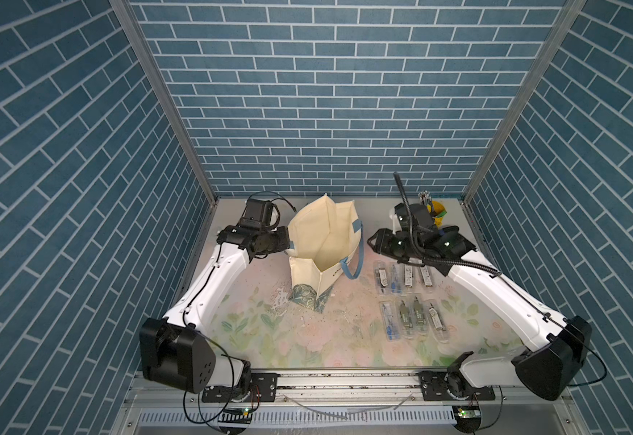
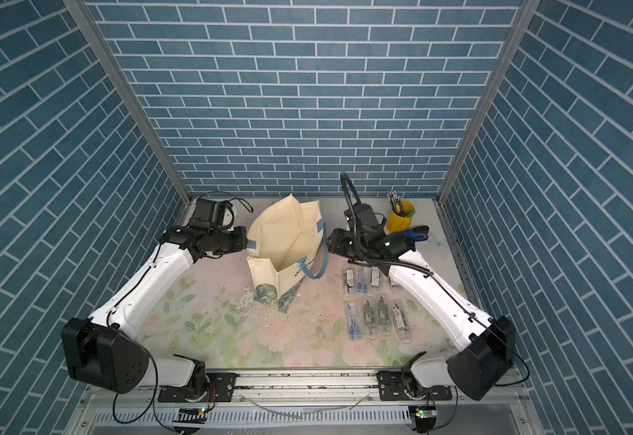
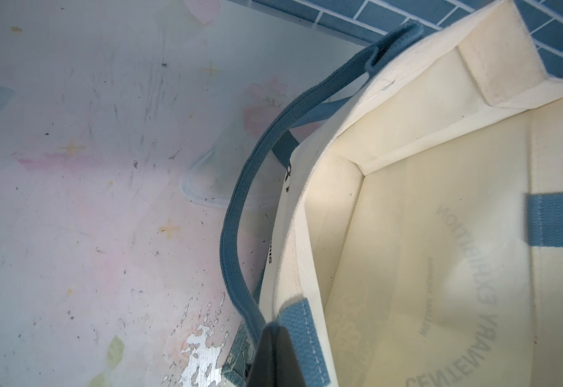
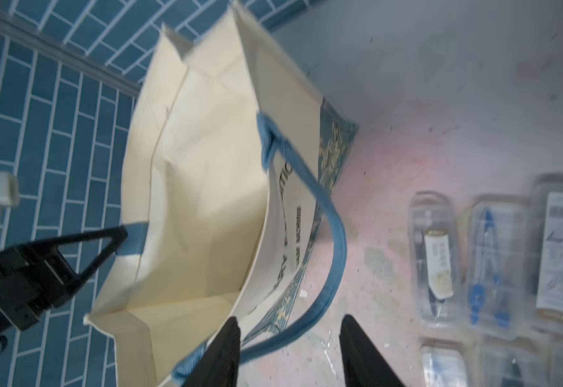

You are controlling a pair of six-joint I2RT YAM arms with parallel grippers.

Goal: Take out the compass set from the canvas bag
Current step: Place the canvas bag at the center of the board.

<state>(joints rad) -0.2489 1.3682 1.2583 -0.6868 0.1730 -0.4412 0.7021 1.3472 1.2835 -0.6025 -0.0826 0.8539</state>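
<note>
While the left gripper (image 4: pixel 122 233) pinches the rim of the upright canvas bag (image 1: pixel 320 233), the right gripper (image 4: pixel 290 318) hangs spread, empty; boxed compass sets (image 1: pixel 401 280) lie just beside the bag; none shows inside; next, probably a check of the bag's interior.

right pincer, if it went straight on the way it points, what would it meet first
Probably the blue strap handle just ahead of the right pincer, then the canvas bag's lettered side; depth unclear.

A robot lab's test booth: blue brick-print panels (image 1: pixel 307 94) on aluminium posts (image 1: pixel 164 98) enclose a floral counter (image 1: pixel 307 339); a left arm (image 1: pixel 209 286) and right arm (image 1: pixel 503 297) mount on a rail (image 1: pixel 345 380).
</note>
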